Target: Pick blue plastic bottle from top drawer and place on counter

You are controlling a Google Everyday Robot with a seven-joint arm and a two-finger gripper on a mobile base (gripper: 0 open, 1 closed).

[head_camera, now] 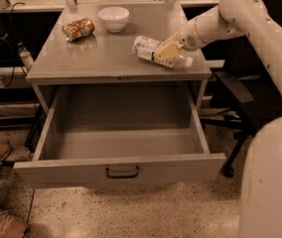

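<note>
The blue plastic bottle (146, 47) lies on its side on the right part of the grey counter (96, 56), white cap pointing right towards the edge. My gripper (168, 52) reaches in from the upper right and is closed around the bottle's middle, one pale finger (167, 50) across its front. The top drawer (56, 170) is pulled fully open below the counter; its inside shows nothing in it, and its dark handle (122, 172) is at the centre of the front panel.
A shiny brown-gold can (78, 29) lies at the counter's back left, and a white bowl (113, 18) stands beside it. A dark chair (233, 90) stands right of the cabinet. A person's shoes (2, 224) are at the lower left.
</note>
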